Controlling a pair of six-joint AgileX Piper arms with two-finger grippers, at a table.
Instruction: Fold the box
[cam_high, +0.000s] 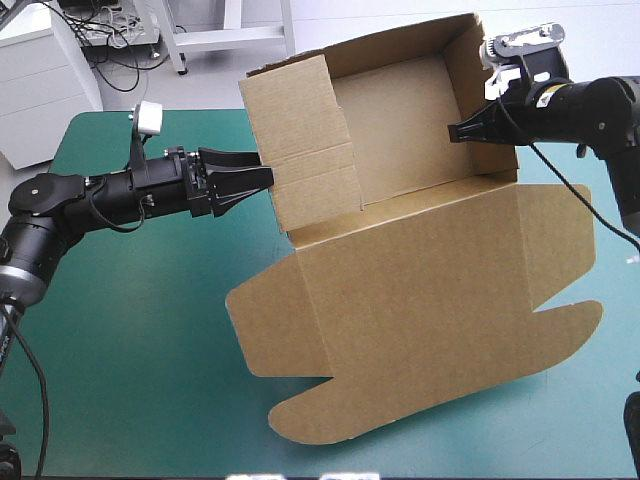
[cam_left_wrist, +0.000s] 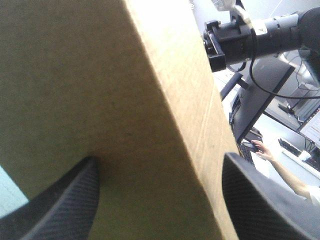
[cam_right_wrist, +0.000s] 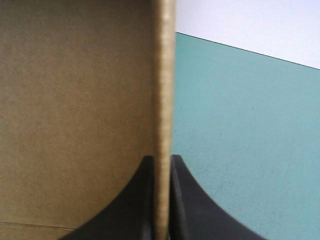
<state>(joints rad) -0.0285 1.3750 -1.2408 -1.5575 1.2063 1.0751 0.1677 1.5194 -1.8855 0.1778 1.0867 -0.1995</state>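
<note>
The brown box (cam_high: 420, 270) lies at the table's middle and right, its far part raised into a tray with standing walls and its lid (cam_high: 430, 320) flat toward the front. My left gripper (cam_high: 262, 178) is open at the tray's left wall (cam_high: 300, 140). In the left wrist view that wall (cam_left_wrist: 125, 100) fills the space between the spread fingers (cam_left_wrist: 65, 205) of the left gripper (cam_left_wrist: 160, 200). My right gripper (cam_high: 455, 131) is shut on the tray's right wall. The right wrist view shows the wall's edge (cam_right_wrist: 163, 100) pinched by the right gripper (cam_right_wrist: 163, 210).
Bare teal-green cover (cam_high: 130, 350) stretches over the left and front-left of the table. The lid's rounded flaps (cam_high: 310, 410) reach close to the front edge, and a side flap (cam_high: 560, 230) lies under the right arm.
</note>
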